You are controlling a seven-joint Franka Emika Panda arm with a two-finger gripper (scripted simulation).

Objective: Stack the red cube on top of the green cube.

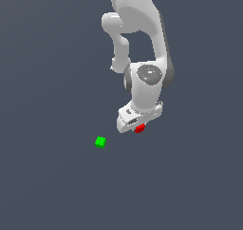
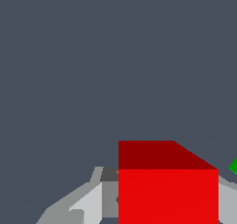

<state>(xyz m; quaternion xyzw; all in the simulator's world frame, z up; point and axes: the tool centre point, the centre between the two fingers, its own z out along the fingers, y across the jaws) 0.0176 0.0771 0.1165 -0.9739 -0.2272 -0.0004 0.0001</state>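
Note:
The red cube (image 1: 140, 128) peeks out from under the white hand in the exterior view. My gripper (image 1: 138, 126) hangs straight over it. In the wrist view the red cube (image 2: 167, 195) fills the gap between the grey fingers (image 2: 109, 197), which touch it on both sides, so the gripper is shut on it. The green cube (image 1: 100, 141) rests on the floor, apart from the gripper, toward the exterior view's left and slightly nearer. Only a sliver of the green cube (image 2: 233, 166) shows at the wrist view's edge. Whether the red cube is off the floor I cannot tell.
The dark grey floor (image 1: 57, 186) stretches flat all around. The white arm (image 1: 142, 34) rises behind the gripper toward the top of the exterior view.

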